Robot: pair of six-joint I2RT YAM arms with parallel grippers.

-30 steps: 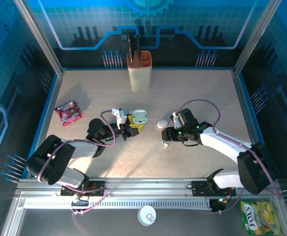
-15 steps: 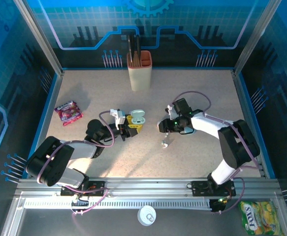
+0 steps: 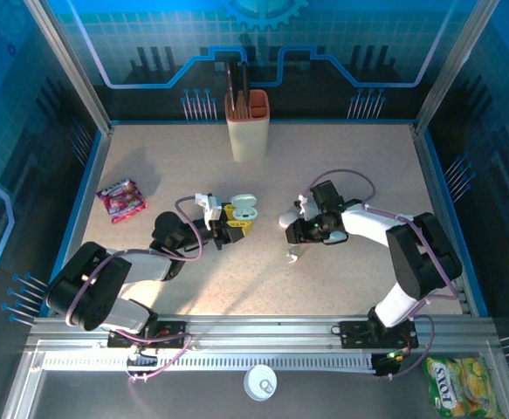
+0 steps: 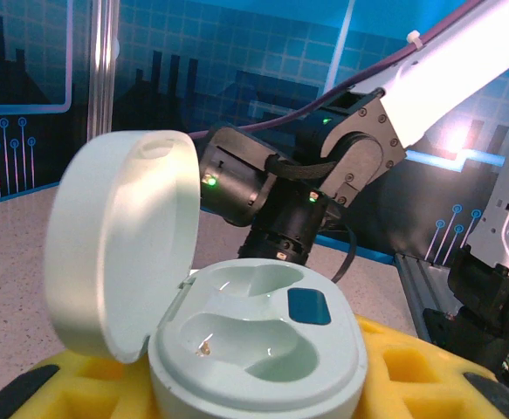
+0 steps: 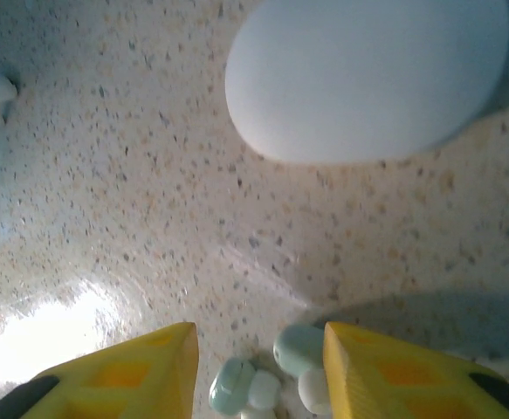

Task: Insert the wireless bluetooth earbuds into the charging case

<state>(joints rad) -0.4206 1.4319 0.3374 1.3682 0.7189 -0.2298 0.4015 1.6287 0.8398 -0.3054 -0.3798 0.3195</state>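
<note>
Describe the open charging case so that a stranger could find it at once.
From the tan knife block at the back, come toward the near edge to the left gripper. The charging case sits between its yellow jaws. Its lid stands open, unlike the closed white case to its right.

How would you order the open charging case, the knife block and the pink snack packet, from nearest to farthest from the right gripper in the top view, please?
From the right gripper:
1. open charging case, just to its left.
2. knife block, at the back of the table.
3. pink snack packet, far left.
</note>
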